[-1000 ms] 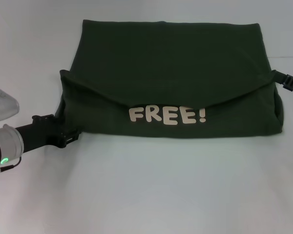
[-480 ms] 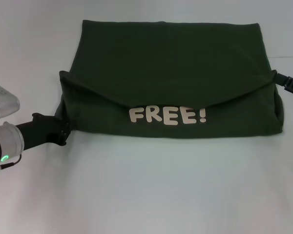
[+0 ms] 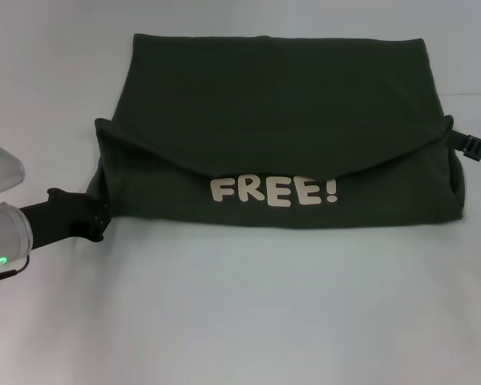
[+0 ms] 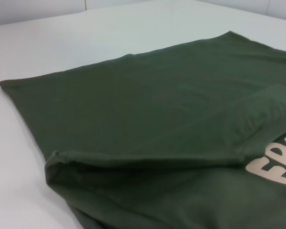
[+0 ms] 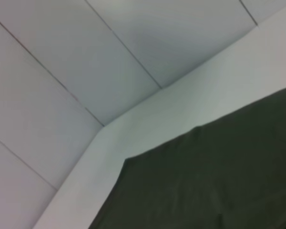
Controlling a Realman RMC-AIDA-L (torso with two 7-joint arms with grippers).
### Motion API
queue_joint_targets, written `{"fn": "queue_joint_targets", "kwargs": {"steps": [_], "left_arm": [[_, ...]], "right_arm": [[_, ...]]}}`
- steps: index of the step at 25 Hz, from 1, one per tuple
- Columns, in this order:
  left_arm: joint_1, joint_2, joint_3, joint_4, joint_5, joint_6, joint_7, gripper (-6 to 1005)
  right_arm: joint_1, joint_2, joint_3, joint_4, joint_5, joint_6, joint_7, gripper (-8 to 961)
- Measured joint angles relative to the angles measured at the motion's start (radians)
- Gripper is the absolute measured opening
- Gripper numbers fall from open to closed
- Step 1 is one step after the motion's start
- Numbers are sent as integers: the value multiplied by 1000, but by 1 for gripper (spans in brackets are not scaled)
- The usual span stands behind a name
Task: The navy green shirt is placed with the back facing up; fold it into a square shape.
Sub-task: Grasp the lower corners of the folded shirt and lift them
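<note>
Large dark olive-green fabric shirt (image 3: 280,136) lies mid-frame on the white table (image 3: 240,321), lower edge folded up, lettering showing. Left tool (image 3: 99,218) and right tool (image 3: 474,147) flank its corners; we cannot tell either grip.

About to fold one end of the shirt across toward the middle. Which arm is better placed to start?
Probably the left. The left gripper sits at the shirt's near-left corner, well in view. The right gripper only peeks in at the far right edge.
</note>
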Motion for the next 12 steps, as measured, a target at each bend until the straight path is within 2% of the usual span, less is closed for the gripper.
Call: {"fn": "queue_joint_targets", "kwargs": {"steps": [7, 12], "left_arm": [[24, 1, -3, 35, 1, 43, -16, 41], [35, 2, -5, 40, 1, 50, -17, 41]], "right_arm": [[-4, -15, 0, -12, -71, -15, 46, 762], [3, -37, -1, -38, -192, -19, 153, 762]]}}
